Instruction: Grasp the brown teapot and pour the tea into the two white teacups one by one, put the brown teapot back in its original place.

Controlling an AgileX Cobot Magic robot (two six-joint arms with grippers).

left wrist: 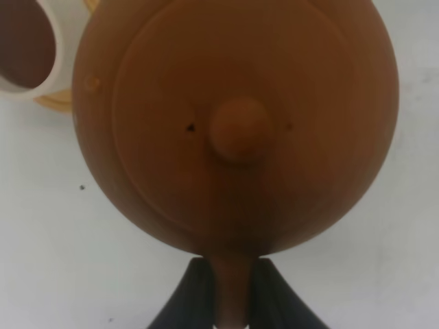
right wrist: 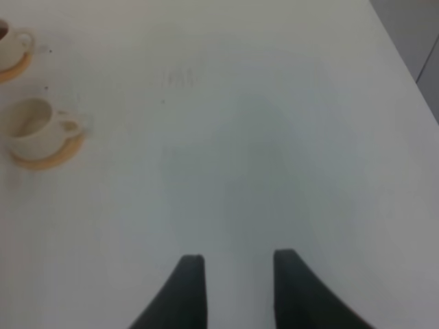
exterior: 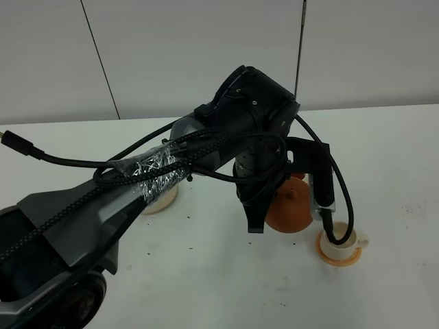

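Closest in, the left arm (exterior: 68, 219) stretches from the near left across the white table (exterior: 206, 288). The right gripper (right wrist: 238, 257) hangs over bare tabletop, fingers spread and holding nothing, well apart from both cups. Near right, one white teacup (exterior: 350, 240) stands on its orange coaster (exterior: 339, 258), pale inside. Just behind it to the left is the brown teapot (exterior: 291, 209), its loop handle (left wrist: 230, 295) pinched between the left gripper (left wrist: 231, 264) fingers; whether it touches the table I cannot tell. Beside the pot a second teacup (left wrist: 58, 55) holds dark tea (left wrist: 20, 48). Farther left, half behind the arm, lies the pale saucer (exterior: 163, 200), well apart from the pot.
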